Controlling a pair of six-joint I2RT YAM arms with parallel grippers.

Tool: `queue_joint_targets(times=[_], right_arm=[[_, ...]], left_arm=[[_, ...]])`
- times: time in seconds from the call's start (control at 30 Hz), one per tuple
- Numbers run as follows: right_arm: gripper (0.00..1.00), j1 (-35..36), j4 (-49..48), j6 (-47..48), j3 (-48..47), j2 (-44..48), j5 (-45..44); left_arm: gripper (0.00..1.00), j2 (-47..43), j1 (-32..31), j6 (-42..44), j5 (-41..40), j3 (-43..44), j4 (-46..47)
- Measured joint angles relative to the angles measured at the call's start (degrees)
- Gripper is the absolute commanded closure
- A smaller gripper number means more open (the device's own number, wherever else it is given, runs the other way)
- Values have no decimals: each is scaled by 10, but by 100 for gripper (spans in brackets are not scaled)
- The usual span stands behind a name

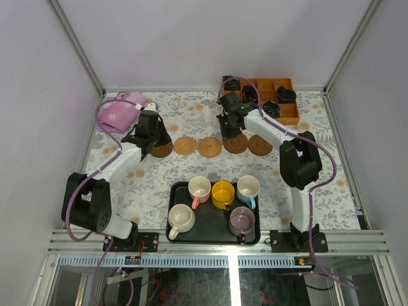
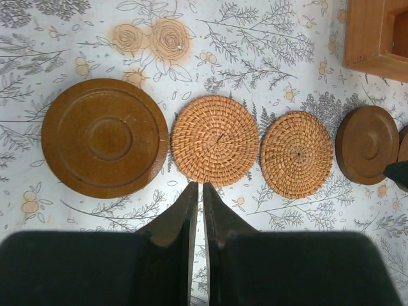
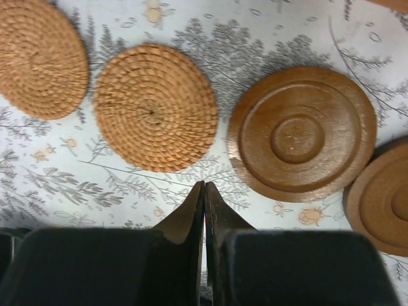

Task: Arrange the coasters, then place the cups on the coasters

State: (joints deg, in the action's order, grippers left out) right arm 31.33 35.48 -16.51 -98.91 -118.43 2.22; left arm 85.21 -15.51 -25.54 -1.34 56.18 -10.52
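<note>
Five coasters lie in a row across the table's middle: a dark wooden coaster (image 1: 163, 150) (image 2: 105, 137), two woven coasters (image 1: 185, 145) (image 1: 209, 146) (image 2: 215, 140) (image 3: 155, 106), and two more dark ones (image 1: 235, 143) (image 1: 260, 145) (image 3: 301, 134). My left gripper (image 1: 150, 137) (image 2: 199, 186) hovers shut and empty over the row's left end. My right gripper (image 1: 228, 131) (image 3: 204, 185) hovers shut and empty between the second woven coaster and the second dark one. Five cups stand on a black tray (image 1: 213, 231): pink (image 1: 199, 188), yellow (image 1: 223, 193), light blue (image 1: 248, 188), cream (image 1: 181, 218), mauve (image 1: 242, 221).
An orange compartment box (image 1: 290, 113) (image 2: 376, 35) with black coiled items stands at the back right, close behind the right arm. A pink cloth (image 1: 121, 111) lies at the back left. Metal frame posts and pale walls border the table.
</note>
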Motion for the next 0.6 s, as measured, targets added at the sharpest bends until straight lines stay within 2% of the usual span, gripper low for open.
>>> queue_joint_targets(times=[0.3,0.6], right_arm=[[100,-48,-1,-5,30,2,-22],[100,-56,-12,-7,33,-38,-26]], left_arm=[[93,-34,8,-6,-1,-46,34],[93,-41,8,-8,0,-59,45]])
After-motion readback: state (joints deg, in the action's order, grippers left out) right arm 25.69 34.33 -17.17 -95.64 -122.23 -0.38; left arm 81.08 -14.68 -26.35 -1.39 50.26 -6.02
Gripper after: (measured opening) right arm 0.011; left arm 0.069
